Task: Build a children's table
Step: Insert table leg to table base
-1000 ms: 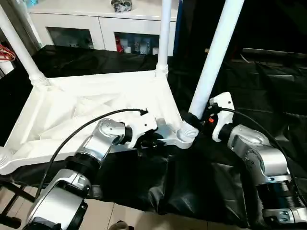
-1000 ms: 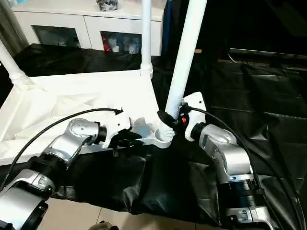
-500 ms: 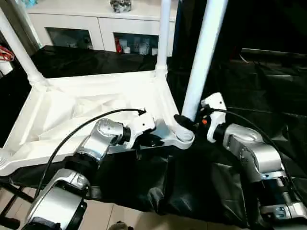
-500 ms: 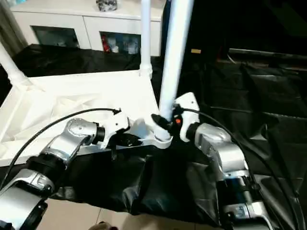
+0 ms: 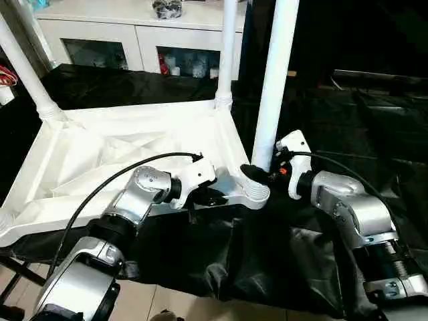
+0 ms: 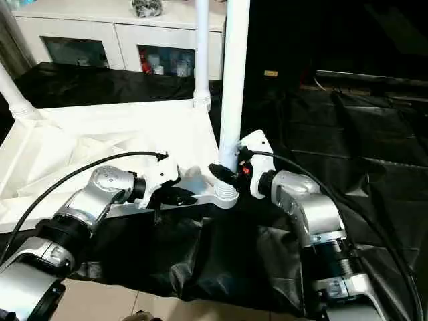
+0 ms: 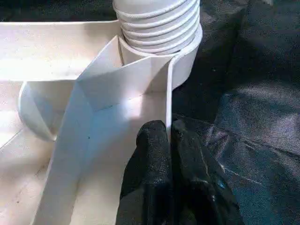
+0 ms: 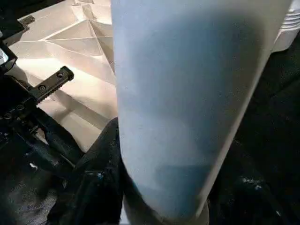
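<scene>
1. The table top (image 5: 100, 157) lies upside down on black sheeting (image 5: 267, 267), sockets up, so legs can drop in.
2. The near leg (image 5: 274, 80) stands nearly upright in the corner socket (image 5: 256, 192).
3. My right claw (image 5: 257, 175) clamps the leg's base, I judge to seat it.
4. My left claw (image 7: 168, 154) pinches the top's rim (image 7: 167, 112) beside the socket, steadying it.

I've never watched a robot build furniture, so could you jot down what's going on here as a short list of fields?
Item: white table top, lying underside up on black cloth
Legs fitted: three stand in corner sockets
Left gripper: shut on the top's near rim
Right gripper: clasping the near leg just above its socket
Near leg: upright
Background: white cabinet with glass doors
</scene>
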